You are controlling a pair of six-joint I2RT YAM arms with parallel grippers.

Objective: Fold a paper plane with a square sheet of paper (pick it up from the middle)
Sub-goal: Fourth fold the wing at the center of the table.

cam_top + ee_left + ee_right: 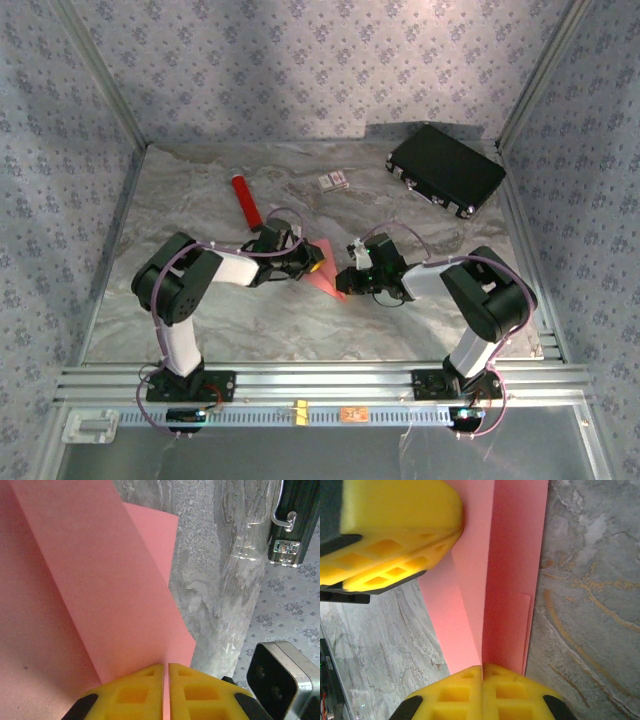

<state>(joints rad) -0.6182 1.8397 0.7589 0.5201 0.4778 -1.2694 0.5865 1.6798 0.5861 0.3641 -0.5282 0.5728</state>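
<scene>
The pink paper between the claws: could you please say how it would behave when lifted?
Probably floppy: the pink paper is thin, creased between the left claw and right claw. Likely very light, being one sheet. It might tear if they pull apart.

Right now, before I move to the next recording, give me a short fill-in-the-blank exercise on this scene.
The left gripper and the right gripper, both at the pink sheet of paper, have ____ fingers.
The black case lies at the far ____ corner of the table.
The red cylinder lies ____ of the printed card.
Missing words: yellow; right; left.
</scene>
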